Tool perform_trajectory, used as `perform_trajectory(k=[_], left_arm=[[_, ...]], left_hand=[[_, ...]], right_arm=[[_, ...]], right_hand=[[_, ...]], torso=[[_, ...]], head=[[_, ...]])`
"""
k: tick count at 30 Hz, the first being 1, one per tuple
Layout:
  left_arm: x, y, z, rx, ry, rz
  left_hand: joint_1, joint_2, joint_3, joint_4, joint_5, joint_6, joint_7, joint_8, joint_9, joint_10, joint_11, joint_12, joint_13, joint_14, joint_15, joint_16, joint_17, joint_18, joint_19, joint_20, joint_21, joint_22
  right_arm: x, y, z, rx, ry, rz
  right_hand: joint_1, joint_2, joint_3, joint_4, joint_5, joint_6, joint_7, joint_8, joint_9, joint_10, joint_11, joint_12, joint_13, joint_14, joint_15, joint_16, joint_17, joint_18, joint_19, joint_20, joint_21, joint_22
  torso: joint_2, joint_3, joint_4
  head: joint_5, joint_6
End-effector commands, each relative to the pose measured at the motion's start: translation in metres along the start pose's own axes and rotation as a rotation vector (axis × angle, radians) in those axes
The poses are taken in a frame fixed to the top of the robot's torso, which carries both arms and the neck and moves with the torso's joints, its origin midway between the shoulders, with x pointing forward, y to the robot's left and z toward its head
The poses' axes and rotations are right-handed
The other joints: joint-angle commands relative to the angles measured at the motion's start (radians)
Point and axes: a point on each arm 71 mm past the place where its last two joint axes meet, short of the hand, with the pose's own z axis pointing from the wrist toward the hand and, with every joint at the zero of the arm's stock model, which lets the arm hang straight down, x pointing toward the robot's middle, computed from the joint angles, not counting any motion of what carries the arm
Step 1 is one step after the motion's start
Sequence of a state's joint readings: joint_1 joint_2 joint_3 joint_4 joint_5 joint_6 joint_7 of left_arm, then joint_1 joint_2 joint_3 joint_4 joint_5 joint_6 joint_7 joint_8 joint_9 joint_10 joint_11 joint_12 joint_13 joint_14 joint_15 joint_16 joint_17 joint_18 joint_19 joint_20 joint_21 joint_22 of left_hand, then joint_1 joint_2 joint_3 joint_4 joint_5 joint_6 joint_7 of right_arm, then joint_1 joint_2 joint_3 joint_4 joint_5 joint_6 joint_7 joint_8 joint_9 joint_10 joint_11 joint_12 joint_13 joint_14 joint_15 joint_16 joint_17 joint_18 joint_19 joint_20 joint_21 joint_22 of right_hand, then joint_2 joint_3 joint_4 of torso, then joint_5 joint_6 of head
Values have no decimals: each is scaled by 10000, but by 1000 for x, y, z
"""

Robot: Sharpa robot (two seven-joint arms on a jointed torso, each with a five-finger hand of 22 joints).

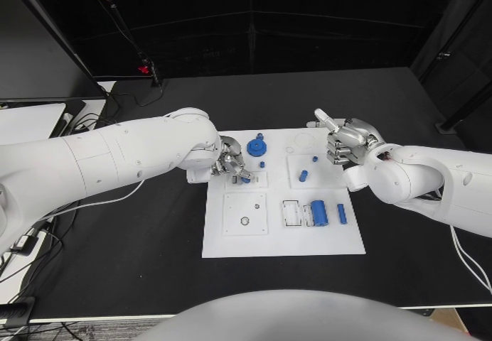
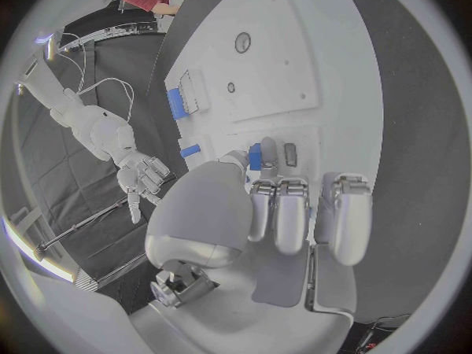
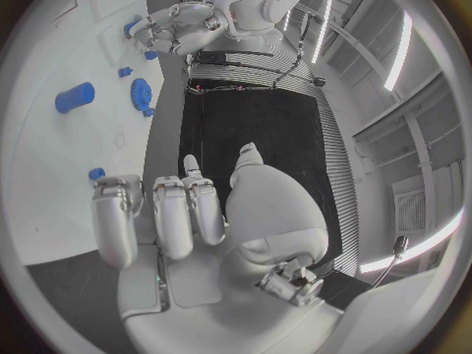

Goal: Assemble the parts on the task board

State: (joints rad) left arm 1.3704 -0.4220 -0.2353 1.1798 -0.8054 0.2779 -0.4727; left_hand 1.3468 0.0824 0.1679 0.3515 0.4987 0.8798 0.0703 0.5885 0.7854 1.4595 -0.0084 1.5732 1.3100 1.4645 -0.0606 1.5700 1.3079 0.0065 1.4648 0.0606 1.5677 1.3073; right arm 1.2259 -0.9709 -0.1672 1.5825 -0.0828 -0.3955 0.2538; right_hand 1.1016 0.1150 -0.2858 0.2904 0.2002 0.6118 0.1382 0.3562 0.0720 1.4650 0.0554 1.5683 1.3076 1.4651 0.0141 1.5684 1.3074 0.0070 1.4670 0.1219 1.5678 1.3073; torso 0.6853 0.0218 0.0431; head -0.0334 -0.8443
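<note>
- Nearest the head camera, the front edge of the white task board (image 1: 282, 245) lies bare on the black desk (image 1: 123, 270); just beyond it sit a pale plate with a small oval hole (image 1: 246, 219) and, to its right, a blue cylinder (image 1: 319, 212) with a slimmer blue pin (image 1: 341, 213) beside it. Both lie flat, long axes running away from me.
- Further in, my left hand (image 1: 232, 165) is down over the board's left middle, fingers (image 2: 276, 212) curled together around a small blue part (image 2: 255, 156). I judge it pinched against the thumb, though the contact itself is hidden.
- That part's long axis seems to point down toward the board, into the oblong plate under my fingertips; seating it looks like the step in hand.
- Level with it, a short blue peg (image 1: 303, 175) lies loose, closer to my right hand.
- My right hand (image 1: 350, 144) hovers off the board's far right corner, holding nothing, most fingers (image 3: 177, 212) bent side by side, one stretched up.
- Farthest, the blue gear (image 1: 255, 148) sits near the board's back edge, just beyond my left hand.
</note>
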Motion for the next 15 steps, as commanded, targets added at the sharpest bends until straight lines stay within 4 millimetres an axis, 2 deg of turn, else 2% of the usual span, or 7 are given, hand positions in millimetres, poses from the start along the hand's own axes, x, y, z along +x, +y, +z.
perform_trajectory(k=[1, 15], left_arm=[[1, 2, 0, -89, -20, 21], [-1, 0, -1, 376, -413, -189]], left_hand=[[411, 434, 666, -599, 59, 143, -244, 7, 9, 1113, -33, -24, 2608, 1063, -26, 8, 2629, -65, 1060, 72, 31, 2635], [434, 423, 745, -604, 74, 148, -248, 2, 44, 1113, -37, -24, 2608, 1063, -26, 8, 2629, -65, 1060, 81, 31, 2635]], right_arm=[[1, 1, 0, -66, 33, 38], [0, 1, 1, -39, 5, 30]], right_hand=[[18, 88, -65, 11, 38, -27, -76, 67, -11, 1058, -46, 25, 2632, 1057, -79, 24, 2634, -70, 1038, -19, 30, 2635], [18, 88, -65, 11, 38, -27, -76, 67, -11, 1058, -46, 25, 2632, 1057, -79, 24, 2634, -70, 1038, -19, 30, 2635]], torso=[[0, 2, 5], [-1, -2, -1]], head=[[0, 13], [7, 0]])
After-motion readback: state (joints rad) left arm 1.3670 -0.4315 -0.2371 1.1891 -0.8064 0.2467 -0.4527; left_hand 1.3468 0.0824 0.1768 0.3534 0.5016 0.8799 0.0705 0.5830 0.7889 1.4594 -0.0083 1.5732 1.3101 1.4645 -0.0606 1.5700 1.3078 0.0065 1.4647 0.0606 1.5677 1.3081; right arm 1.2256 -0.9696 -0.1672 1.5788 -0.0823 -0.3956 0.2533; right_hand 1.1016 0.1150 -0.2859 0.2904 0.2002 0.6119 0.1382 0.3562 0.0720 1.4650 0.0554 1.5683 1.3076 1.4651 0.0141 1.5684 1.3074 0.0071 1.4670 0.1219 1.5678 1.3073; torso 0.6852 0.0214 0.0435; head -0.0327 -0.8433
